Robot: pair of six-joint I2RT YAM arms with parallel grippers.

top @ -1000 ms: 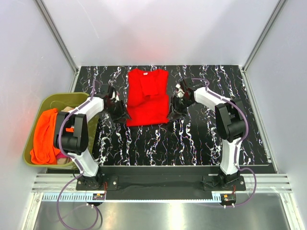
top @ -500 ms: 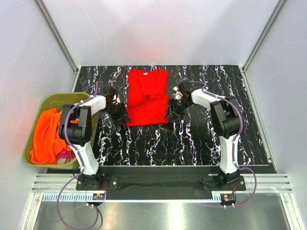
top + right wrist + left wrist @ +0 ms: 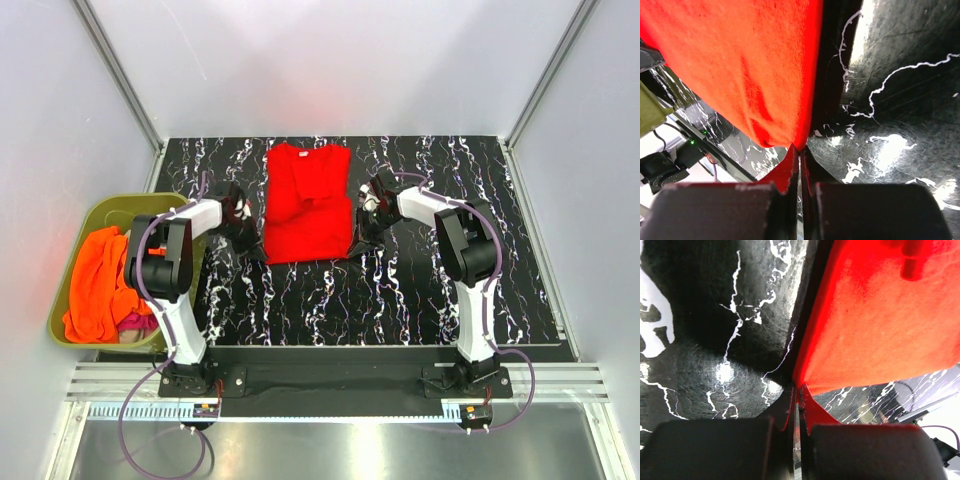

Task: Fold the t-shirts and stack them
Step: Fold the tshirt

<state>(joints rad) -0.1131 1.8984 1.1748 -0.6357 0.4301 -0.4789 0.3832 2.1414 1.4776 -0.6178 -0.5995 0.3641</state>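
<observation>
Red t-shirt [image 3: 305, 205]: flat on the table [image 3: 420, 290], upper centre of the overhead view, neck toward the top, hem toward the bottom.
Change at left gripper [image 3: 252, 246]: spread wide a second ago beside the hem's lower-left corner, now pressed together, pinching that corner; in the left wrist view, red cloth caught at the very tips.
Change at right gripper [image 3: 357, 240]: also apart a moment ago, now closed on the lower-right corner of the hem; same thin pinch in the right wrist view.
Meaning for the task: both hem corners probably secured, so likely ready to lift the hem and carry it toward the neck for a fold; that fold not yet begun.
Count, t-shirts: four seen. One red on the table; one orange t-shirt [image 3: 95, 285], a magenta t-shirt [image 3: 136, 321] and a beige t-shirt [image 3: 128, 338] bunched at left.
Count, tub [image 3: 112, 205]: one, olive green, left edge of the frame, holding those three.
Count, grippers: two.
</observation>
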